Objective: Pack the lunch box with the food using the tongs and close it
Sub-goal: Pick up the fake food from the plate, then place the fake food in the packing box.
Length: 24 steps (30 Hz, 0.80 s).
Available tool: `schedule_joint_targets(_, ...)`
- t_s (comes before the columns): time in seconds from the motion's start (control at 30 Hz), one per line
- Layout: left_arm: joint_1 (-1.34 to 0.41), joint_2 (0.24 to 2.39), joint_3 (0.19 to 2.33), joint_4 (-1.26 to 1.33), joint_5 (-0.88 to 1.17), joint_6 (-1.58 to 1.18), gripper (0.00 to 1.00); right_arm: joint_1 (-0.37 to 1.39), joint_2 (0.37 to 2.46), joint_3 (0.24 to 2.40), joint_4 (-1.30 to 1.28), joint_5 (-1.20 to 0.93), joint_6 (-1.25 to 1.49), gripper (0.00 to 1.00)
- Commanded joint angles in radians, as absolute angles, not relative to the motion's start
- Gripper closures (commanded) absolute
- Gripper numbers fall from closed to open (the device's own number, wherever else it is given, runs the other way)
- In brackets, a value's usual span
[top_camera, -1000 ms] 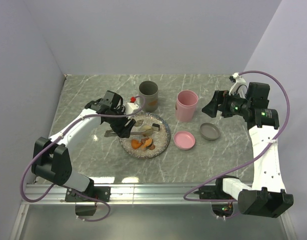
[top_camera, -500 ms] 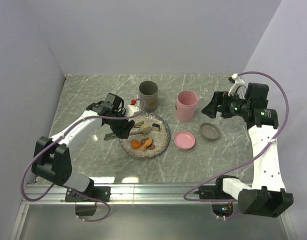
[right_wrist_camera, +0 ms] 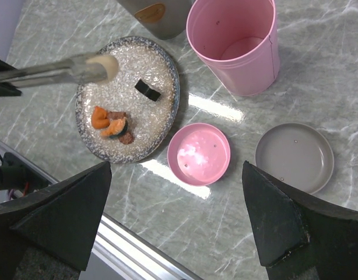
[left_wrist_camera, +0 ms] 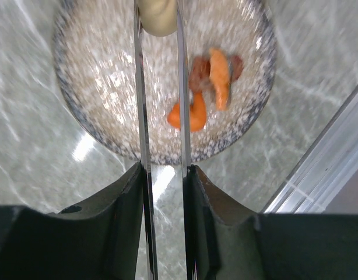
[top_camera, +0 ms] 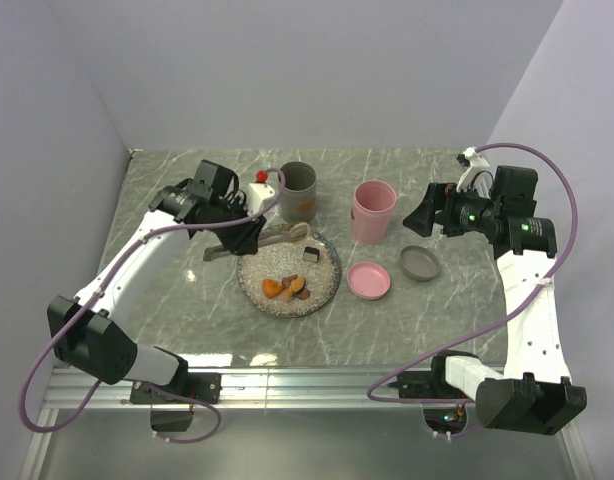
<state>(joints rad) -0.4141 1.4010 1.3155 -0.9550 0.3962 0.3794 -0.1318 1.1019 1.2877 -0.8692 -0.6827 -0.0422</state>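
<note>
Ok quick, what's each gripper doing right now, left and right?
Left gripper: closed on the tongs, which pinch the beige ball.
Right gripper: open, holding nothing.

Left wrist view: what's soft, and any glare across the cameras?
Left wrist: plate and orange chunks smeared and soft, tongs edges crisper, white glare on the table by the rim. Right wrist: sharp; glare streak on the table, sheen in the pink lid. Top: white glare patches on the table near the front edge.

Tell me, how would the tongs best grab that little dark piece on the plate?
Probably across its short width, from above: the dark piece lies flat and alone on the plate, clear of the orange chunks.
</note>
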Motion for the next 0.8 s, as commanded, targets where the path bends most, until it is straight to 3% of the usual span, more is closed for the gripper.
schedule_joint_targets(0.0,-0.426,1.367,1.439,-1.002,0.480,0.380,0.71,-0.140,1.085,1.296,-0.856,-0.701,-0.023,0.00)
schedule_joint_targets(0.23,-0.489,1.500,1.741,-0.944,0.512,0.302,0.71,-0.141,1.094,1.347,-0.825,-0.649,-0.002,0.00)
schedule_joint_targets(0.5,-0.571,1.711,1.874,-0.758,0.508,0.184,0.70,-0.159,1.124,1.417,-0.804,-0.526,0.035,0.00)
schedule_joint_targets(0.77,-0.604,1.899,2.051,-0.765,0.465,0.183,0.68,-0.201,1.151,1.422,-0.801,-0.545,0.040,0.00)
